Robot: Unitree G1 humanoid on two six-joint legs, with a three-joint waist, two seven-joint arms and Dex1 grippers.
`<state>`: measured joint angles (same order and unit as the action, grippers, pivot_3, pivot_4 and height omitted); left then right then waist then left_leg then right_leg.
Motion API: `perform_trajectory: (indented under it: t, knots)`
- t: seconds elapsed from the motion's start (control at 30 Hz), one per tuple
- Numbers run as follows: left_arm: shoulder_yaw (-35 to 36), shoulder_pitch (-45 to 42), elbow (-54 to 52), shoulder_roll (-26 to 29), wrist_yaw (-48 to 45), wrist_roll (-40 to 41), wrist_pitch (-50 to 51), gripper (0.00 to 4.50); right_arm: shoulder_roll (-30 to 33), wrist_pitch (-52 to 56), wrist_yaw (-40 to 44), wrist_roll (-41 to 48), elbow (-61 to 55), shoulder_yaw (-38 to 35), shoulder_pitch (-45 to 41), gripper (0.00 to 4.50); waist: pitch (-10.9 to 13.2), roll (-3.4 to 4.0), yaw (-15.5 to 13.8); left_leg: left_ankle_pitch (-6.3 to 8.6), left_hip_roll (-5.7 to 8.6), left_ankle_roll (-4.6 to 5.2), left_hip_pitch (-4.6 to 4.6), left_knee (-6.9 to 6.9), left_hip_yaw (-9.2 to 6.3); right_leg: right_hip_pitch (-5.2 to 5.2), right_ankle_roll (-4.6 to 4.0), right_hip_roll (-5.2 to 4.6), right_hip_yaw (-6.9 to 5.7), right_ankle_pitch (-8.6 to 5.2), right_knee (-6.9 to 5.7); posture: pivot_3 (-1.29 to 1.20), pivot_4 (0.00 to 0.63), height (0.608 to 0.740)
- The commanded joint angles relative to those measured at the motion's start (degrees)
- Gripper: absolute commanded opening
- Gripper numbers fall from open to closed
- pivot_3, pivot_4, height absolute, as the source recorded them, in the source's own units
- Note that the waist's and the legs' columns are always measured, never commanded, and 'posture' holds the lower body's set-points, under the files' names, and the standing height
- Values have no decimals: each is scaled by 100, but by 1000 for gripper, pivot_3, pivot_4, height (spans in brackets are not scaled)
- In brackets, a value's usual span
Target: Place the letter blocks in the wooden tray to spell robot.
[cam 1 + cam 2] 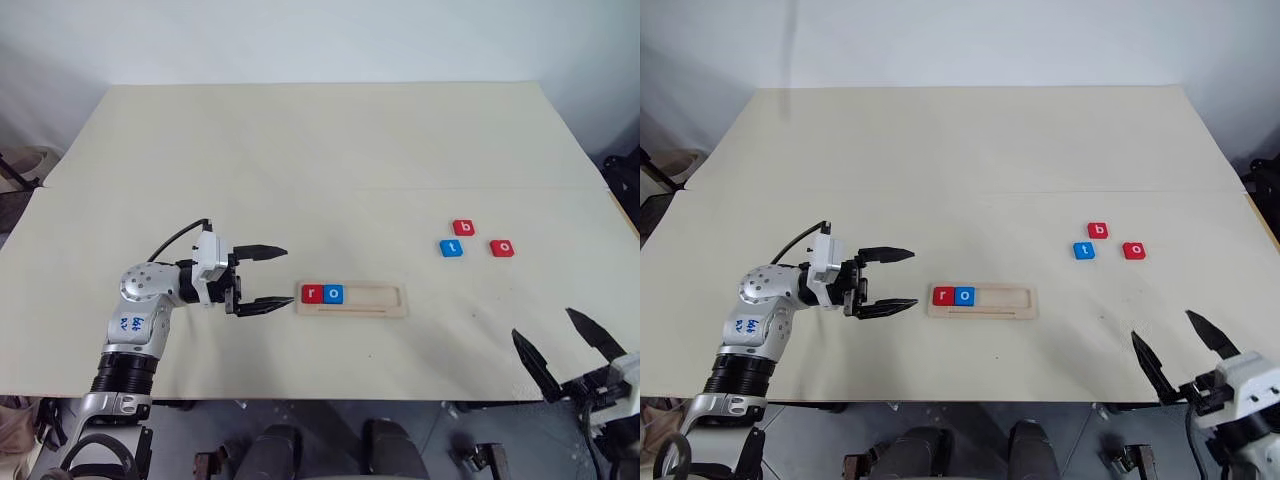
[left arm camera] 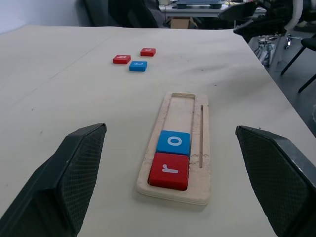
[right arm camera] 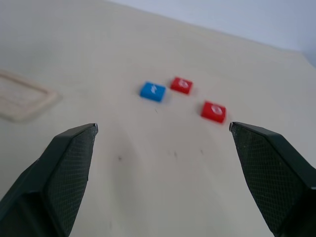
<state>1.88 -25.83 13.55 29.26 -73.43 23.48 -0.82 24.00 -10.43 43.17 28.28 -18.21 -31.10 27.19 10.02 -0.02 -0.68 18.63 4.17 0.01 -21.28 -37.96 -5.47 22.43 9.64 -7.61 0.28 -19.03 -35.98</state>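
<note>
Table [image 1: 300,160], wooden tray [image 2: 174,148], groove alongside.

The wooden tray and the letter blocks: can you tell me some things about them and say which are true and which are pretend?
1. The wooden tray holds two blocks. True.
2. The red r block sits beside the blue o block. True.
3. The blue t block is in the tray. False: it lies on the table.
4. The left claw grips a block. False: it is open and empty.
5. The red b block is blue. False: red.
</note>
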Motion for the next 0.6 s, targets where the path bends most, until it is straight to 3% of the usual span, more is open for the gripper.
perform_trajectory:
  t: [0.03, 0.2, 0.33, 0.6]
  knots:
    - [61, 46, -214, 31, 68, 60, -19, 4458, 241, 576, -383, 119, -322, -6, -214, 4500, 0, 0, -1, 0, 0, 0, 0, 0, 0, 0, 0, 0, 0, 0, 1, 0, 150, 740]
    - [76, 174, -345, 54, 196, 56, -19, 4458, 812, 2109, -1158, -86, -467, 290, -955, 4500, 0, 0, -3, 0, 2, 0, -2, -4, 0, 1, 0, -4, 1, 0, 0, 0, 150, 740]
    - [75, 289, -521, 45, 302, 74, 7, 4458, 1243, 3374, -1680, -53, -175, 596, -2032, 4500, 0, 0, 25, 0, 0, 0, -2, -3, 2, 2, -1, -1, 0, 0, 1, 0, 150, 740]
    - [-62, 430, -901, 27, 230, 218, 294, 4458, 1656, 4492, -1903, -560, 871, 1277, -3616, 4500, 0, 0, 51, 0, 4, 2, -8, -5, -2, 3, 0, -7, -4, 0, 1, 0, 150, 740]
